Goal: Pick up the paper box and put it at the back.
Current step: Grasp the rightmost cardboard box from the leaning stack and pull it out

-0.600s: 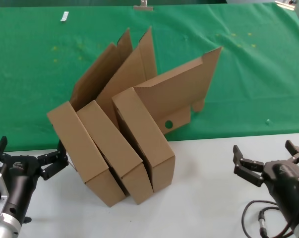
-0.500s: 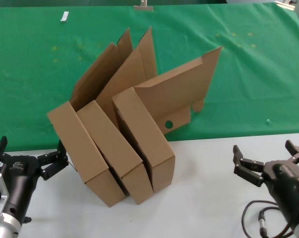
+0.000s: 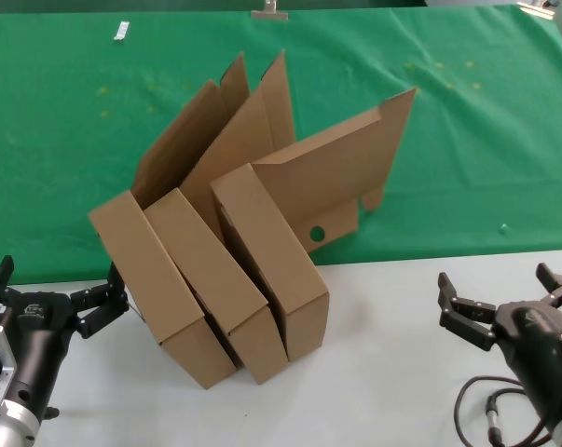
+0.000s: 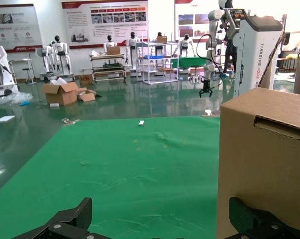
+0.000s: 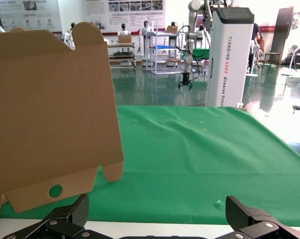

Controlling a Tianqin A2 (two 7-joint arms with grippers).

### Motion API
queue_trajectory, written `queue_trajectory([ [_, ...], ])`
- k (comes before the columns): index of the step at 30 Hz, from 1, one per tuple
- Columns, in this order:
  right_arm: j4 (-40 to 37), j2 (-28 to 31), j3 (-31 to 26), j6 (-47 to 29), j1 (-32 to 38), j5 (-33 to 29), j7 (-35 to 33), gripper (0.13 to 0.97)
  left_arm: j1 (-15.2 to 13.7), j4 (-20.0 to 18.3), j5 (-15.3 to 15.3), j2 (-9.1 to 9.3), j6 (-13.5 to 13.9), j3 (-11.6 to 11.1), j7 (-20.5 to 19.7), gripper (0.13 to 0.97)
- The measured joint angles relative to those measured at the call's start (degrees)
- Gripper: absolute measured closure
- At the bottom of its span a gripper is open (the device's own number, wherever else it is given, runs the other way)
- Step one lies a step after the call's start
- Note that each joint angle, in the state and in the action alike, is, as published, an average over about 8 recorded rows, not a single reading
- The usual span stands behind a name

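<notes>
Three brown cardboard boxes lean together at the middle. The paper box [image 3: 279, 256] is the rightmost one; its tall lid flap [image 3: 341, 177] with the small round hole stands open over the green cloth [image 3: 486, 140]. The flap also shows in the right wrist view [image 5: 50, 124]. My left gripper [image 3: 55, 287] is open and empty, low at the near left, just beside the leftmost box [image 3: 155, 284], which fills one side of the left wrist view [image 4: 264, 159]. My right gripper [image 3: 502, 291] is open and empty at the near right, apart from the boxes.
The boxes' near ends rest on the white tabletop [image 3: 392, 372] and their lids stand over the green cloth. The middle box [image 3: 215, 284] is wedged between the other two. A small white object [image 3: 121, 32] lies far back left. A black cable [image 3: 476, 400] loops by the right arm.
</notes>
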Motion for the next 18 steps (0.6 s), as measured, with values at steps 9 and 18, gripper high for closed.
queue_trajectory([
  [9, 0.0, 0.0, 0.0, 0.0, 0.0, 0.0, 0.0, 0.129, 0.0, 0.0, 0.0, 0.0, 0.0, 0.0, 0.0, 0.132],
  [18, 0.0, 0.0, 0.0, 0.0, 0.0, 0.0, 0.0, 0.129, 0.0, 0.0, 0.0, 0.0, 0.0, 0.0, 0.0, 0.137],
])
